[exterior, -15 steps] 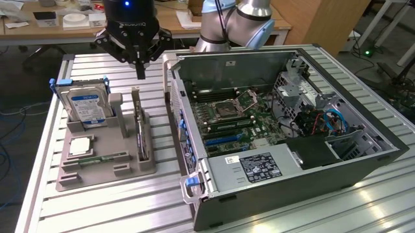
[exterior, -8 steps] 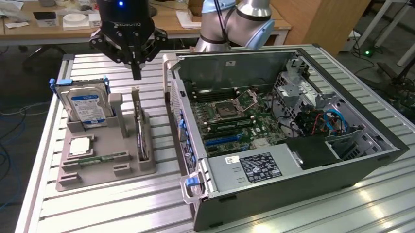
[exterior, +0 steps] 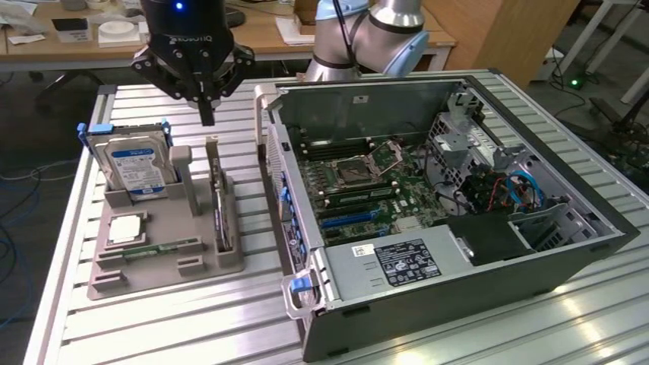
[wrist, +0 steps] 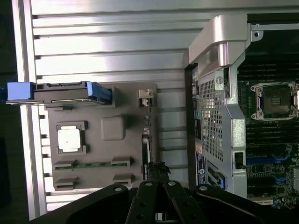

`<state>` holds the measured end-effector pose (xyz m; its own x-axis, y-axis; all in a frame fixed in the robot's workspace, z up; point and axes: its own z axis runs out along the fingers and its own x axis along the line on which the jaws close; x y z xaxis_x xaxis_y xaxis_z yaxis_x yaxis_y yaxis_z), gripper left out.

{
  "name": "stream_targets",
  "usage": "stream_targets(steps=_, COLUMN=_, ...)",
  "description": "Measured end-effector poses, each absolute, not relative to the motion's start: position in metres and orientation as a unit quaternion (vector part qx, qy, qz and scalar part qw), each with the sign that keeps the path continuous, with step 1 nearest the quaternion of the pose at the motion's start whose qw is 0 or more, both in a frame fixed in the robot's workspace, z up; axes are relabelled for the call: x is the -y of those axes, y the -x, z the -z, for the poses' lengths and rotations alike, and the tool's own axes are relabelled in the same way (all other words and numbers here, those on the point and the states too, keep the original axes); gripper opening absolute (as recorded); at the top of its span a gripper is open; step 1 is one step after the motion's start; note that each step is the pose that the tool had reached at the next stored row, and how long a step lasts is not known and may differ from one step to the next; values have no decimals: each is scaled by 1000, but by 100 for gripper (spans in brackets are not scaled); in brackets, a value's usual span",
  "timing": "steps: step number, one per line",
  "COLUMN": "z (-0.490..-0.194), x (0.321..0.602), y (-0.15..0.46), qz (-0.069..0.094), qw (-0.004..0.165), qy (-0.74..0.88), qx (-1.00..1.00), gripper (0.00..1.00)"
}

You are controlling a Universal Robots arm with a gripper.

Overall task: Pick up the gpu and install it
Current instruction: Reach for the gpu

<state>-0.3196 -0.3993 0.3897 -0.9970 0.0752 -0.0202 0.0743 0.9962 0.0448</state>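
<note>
While hanging over the grey holder (exterior: 172,220), clenched shut on nothing: gripper (exterior: 208,118) (wrist: 156,167), fingertips pressed into one dark point. Poised right above the upper edge of the gpu (exterior: 216,199) (wrist: 146,145), near it but not touching. Standing on its long edge in the holder's slot, on the side nearest the computer case (exterior: 457,304): that same gpu, a thin dark strip seen edge-on. At the holder's other side, upright in its own slot: hard drive (exterior: 137,167) with blue rails and a blue-white label. Lying flat in a square pocket in front of the drive: processor chip (exterior: 124,228), silver-topped. Nearer the camera in the exterior view, standing on its long edge: slim green memory stick (exterior: 163,249). Resting on the slatted metal table (exterior: 182,319), just beside the case: the holder with all four parts. Lying on its side with the panel off: the case, motherboard (exterior: 355,190) open to view inside.
</note>
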Motion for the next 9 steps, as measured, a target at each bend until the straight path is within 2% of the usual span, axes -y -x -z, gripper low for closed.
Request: stream_targets(steps=9, z=-389, x=399, y=329, qz=-22, qw=11, qy=-37, qx=-999, gripper=11)
